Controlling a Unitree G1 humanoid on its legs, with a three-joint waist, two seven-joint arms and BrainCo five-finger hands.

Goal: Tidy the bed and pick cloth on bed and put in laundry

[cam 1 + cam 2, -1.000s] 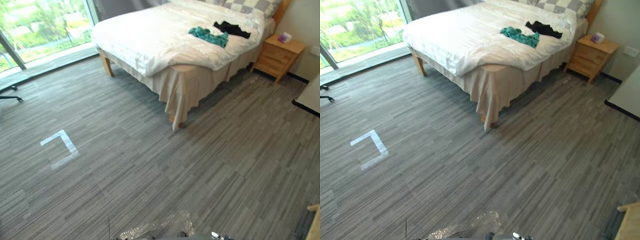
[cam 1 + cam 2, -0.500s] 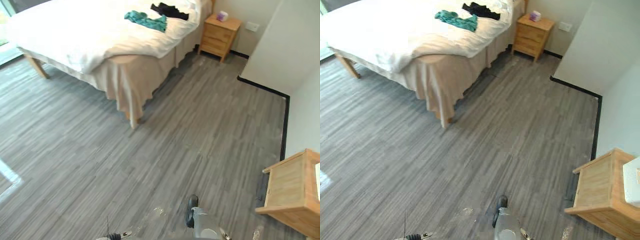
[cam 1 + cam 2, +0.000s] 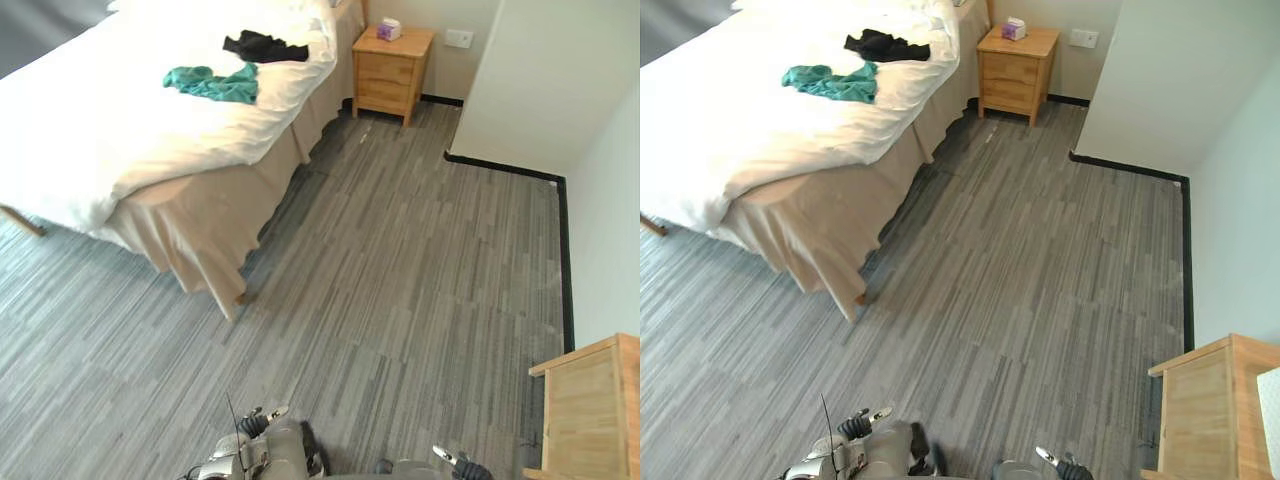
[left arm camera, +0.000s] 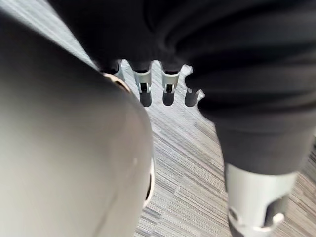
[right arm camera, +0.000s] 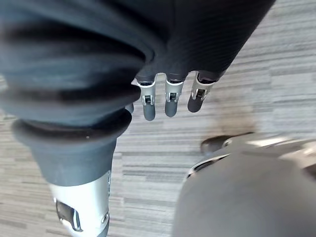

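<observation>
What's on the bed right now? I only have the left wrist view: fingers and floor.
Observer: Two garments on the white bed: a teal cloth and a black cloth, the black one nearer the wooden nightstand.
Operator: Right hand holding anything?
Observer: No. The right hand is open, fingers straight, holding nothing, over the grey floor.
</observation>
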